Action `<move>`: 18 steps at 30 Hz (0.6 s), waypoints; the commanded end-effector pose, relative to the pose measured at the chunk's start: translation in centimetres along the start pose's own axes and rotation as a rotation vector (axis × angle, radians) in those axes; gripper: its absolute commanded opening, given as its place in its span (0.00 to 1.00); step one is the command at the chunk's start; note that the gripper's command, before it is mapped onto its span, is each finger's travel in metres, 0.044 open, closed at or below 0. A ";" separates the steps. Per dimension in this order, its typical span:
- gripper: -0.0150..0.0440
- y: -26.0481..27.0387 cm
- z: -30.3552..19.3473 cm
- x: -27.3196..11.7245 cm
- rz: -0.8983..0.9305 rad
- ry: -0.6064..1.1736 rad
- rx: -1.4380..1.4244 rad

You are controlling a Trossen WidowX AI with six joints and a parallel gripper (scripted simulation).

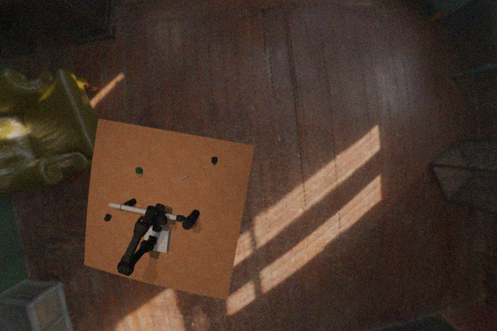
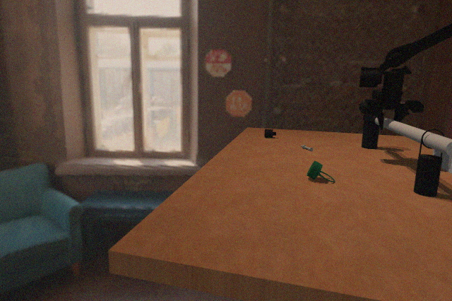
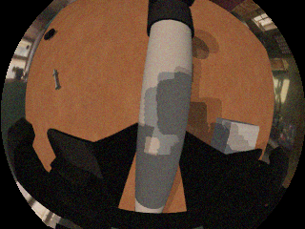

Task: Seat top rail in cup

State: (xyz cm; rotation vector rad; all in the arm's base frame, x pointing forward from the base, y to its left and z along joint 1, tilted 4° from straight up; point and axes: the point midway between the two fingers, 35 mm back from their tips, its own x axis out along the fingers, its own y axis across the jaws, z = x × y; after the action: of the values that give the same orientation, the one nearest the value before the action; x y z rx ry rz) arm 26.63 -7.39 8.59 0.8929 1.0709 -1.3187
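Note:
The white rail [image 1: 134, 209] [image 2: 419, 136] [image 3: 168, 62] spans from the small black post [image 1: 129, 202] [image 2: 426, 176] to the big black post [image 1: 191, 219] [image 2: 369, 133]. It passes through the thin loop above the small post. Its far end meets the mouth of the black rail-end cup [image 1: 180, 217] [image 3: 171, 13]; how deep it sits inside is hidden. The cup is beside the big post; the brace band's height is not clear. My gripper [image 1: 158, 214] [image 3: 158, 129] is shut on the rail between the posts, one finger on each side.
A white block [image 1: 162, 238] [image 3: 243, 135] is beside the rail, near the arm. On the wooden table [image 1: 208, 255] [image 2: 255, 217] lie a green looped cap [image 1: 138, 170] [image 2: 314, 170], a small bolt [image 1: 184, 177] [image 2: 306, 148] [image 3: 56, 80] and two small black parts [image 1: 214, 160] [image 1: 107, 217].

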 end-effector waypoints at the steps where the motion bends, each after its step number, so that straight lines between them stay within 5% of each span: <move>1: 0.25 0.4 0.7 -0.4 0.014 -0.017 0.003; 10: 0.25 0.0 0.0 0.0 0.000 0.000 0.000; 18: 0.61 0.0 0.0 0.0 0.000 0.000 0.000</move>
State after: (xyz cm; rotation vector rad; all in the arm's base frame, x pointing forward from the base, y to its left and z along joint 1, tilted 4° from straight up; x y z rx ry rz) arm 26.63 -7.47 8.59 0.8926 1.0719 -1.3190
